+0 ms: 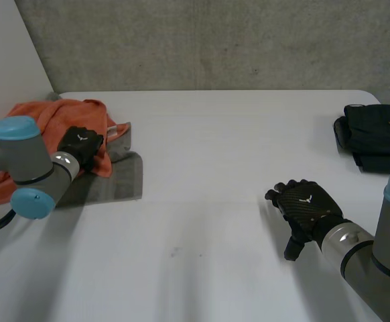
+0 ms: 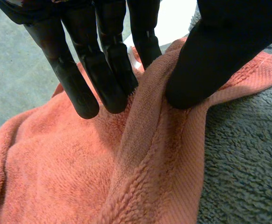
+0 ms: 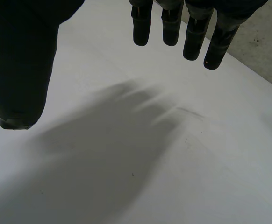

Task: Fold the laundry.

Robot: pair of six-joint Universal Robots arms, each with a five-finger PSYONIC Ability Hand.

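Note:
An orange towel [image 1: 54, 121] lies crumpled at the table's far left, partly over a grey towel [image 1: 118, 176]. My left hand [image 1: 81, 145] rests on the orange towel's right side. In the left wrist view its fingers [image 2: 94, 79] and thumb [image 2: 206, 65] pinch a raised ridge of the orange towel [image 2: 80, 168], with the grey towel [image 2: 248, 158] beside it. My right hand [image 1: 307, 206] hovers over bare table at the front right, fingers [image 3: 173, 28] straight and spread, holding nothing.
A dark folded garment [image 1: 376, 136] sits at the table's far right edge. The white table [image 1: 215, 168] stretches bare between the two hands. A concrete wall runs behind the table's back edge.

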